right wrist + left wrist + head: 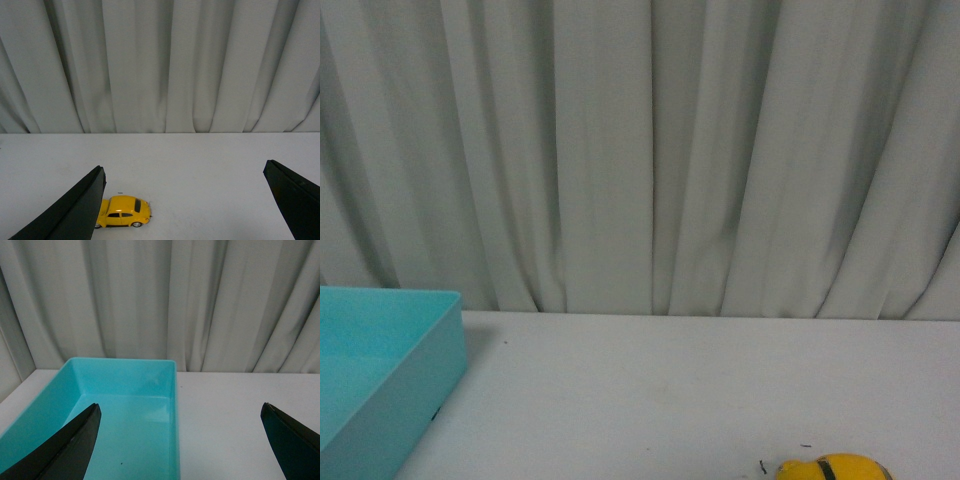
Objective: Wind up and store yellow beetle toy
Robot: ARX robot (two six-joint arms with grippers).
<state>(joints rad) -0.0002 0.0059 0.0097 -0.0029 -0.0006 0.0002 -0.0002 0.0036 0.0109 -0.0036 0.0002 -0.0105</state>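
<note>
The yellow beetle toy (pixel 123 211) stands on its wheels on the white table, side-on in the right wrist view, close beside one black finger (pixel 75 210). My right gripper (pixel 182 172) hangs above the table, open and empty, with the toy below and ahead of it. In the front view only the toy's yellow roof (pixel 835 469) shows at the bottom edge, right of centre. My left gripper (pixel 180 410) is open and empty, hovering over the near edge of the turquoise bin (pixel 172 405).
The turquoise bin (pixel 440 345) sits at the table's left side and nothing shows inside it. A grey curtain (pixel 640 150) hangs behind the table's far edge. White tabletop (pixel 670 390) lies between the bin and the toy.
</note>
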